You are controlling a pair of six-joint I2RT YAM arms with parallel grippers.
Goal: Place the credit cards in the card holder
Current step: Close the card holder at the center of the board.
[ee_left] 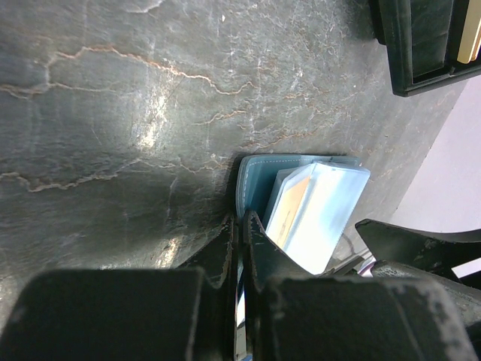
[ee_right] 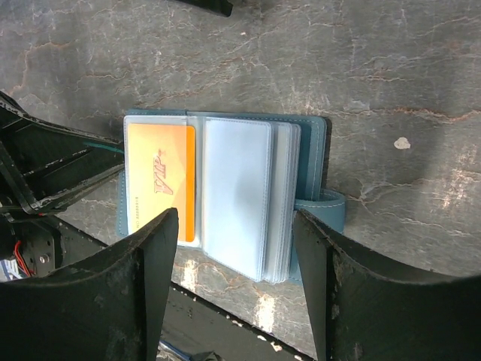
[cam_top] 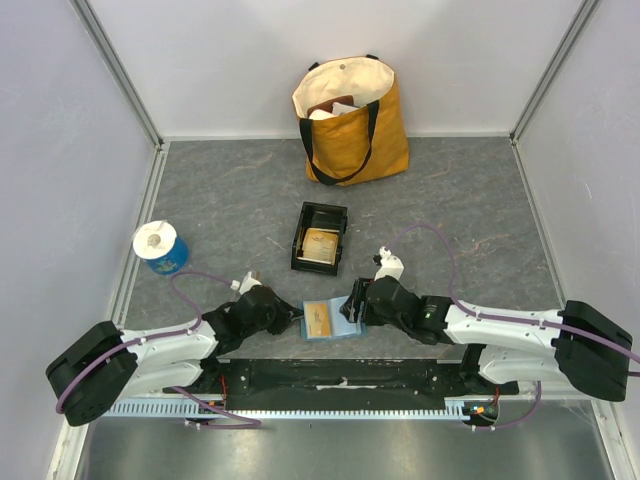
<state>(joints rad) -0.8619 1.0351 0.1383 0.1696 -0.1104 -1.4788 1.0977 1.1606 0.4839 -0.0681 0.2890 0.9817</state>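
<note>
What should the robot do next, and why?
Probably lift the right gripper toward the black tray for another card: its jaws stand open over the card holder, an orange card already sits in a sleeve, and cards lie in the tray.

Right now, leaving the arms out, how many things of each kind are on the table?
Tote bag: 1
Black tray: 1
Card holder: 1
Blue-and-white roll: 1
Cards in view: 2, the orange card in a holder sleeve and the tan card in the tray; any cards under it are hidden
Total: 6
</note>
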